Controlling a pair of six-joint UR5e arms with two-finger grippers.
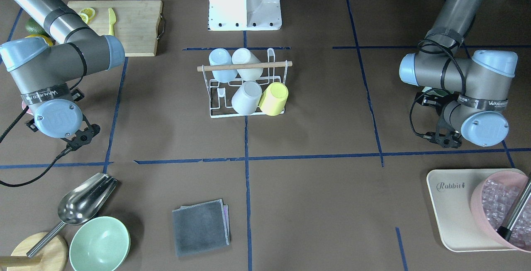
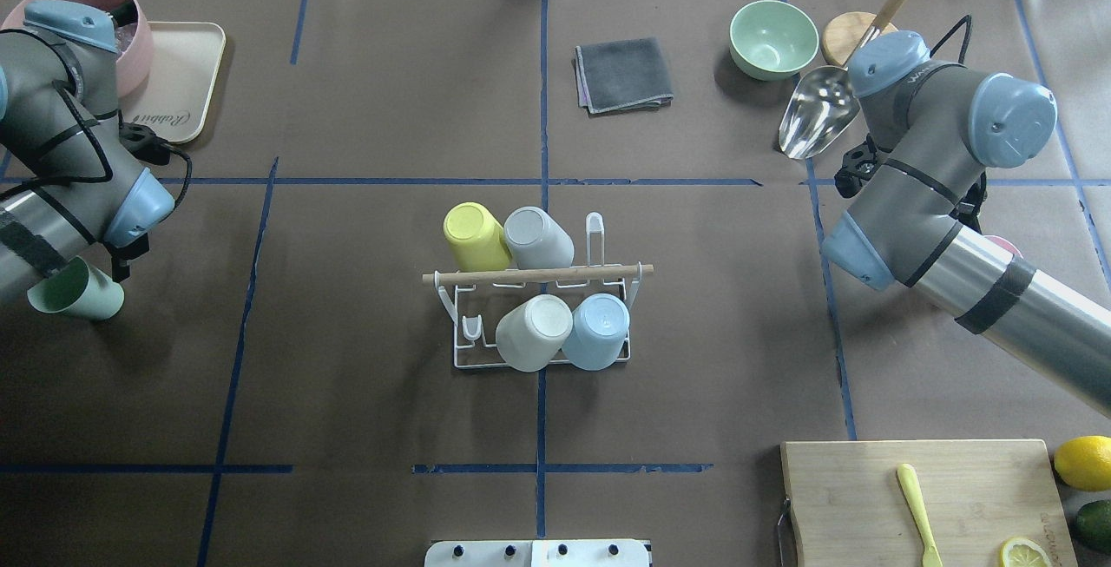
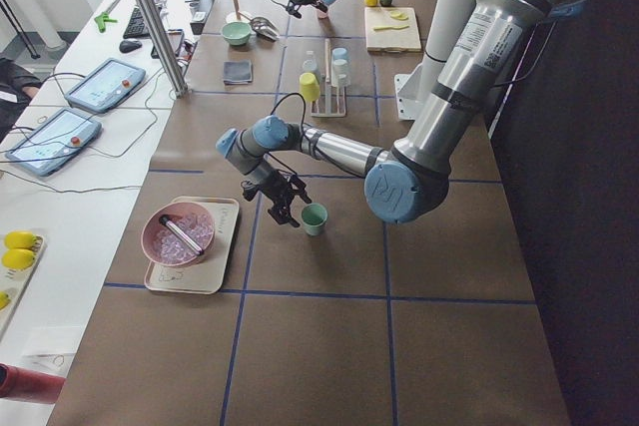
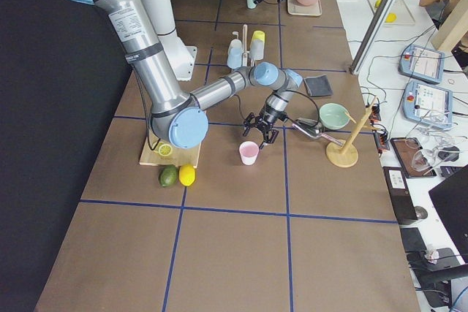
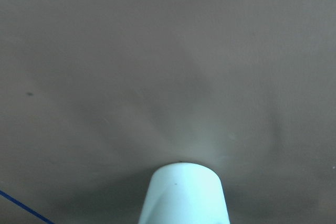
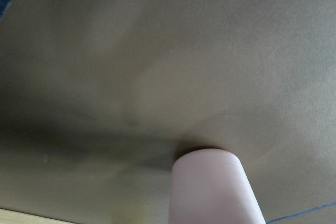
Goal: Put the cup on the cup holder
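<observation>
The cup holder (image 2: 469, 350), a white wire rack with a wooden rod, stands mid-table and carries a yellow (image 2: 473, 235), a grey (image 2: 538, 237), a white (image 2: 531, 332) and a blue cup (image 2: 597, 329). A green cup (image 3: 315, 217) stands upright on the table beside my left gripper (image 3: 285, 209). It also shows in the left wrist view (image 5: 184, 195). A pink cup (image 4: 249, 153) stands just in front of my right gripper (image 4: 259, 131) and shows in the right wrist view (image 6: 215, 187). Both grippers look open and empty, and hover low. No fingers show in the wrist views.
A cutting board (image 2: 920, 497) with a yellow knife, lemon and avocado lies at the robot's near right. A green bowl (image 2: 772, 39), metal scoop (image 2: 816, 120), wooden stand and grey cloth (image 2: 623, 74) lie far right. A tray (image 2: 187, 72) with a pink ice bowl lies far left.
</observation>
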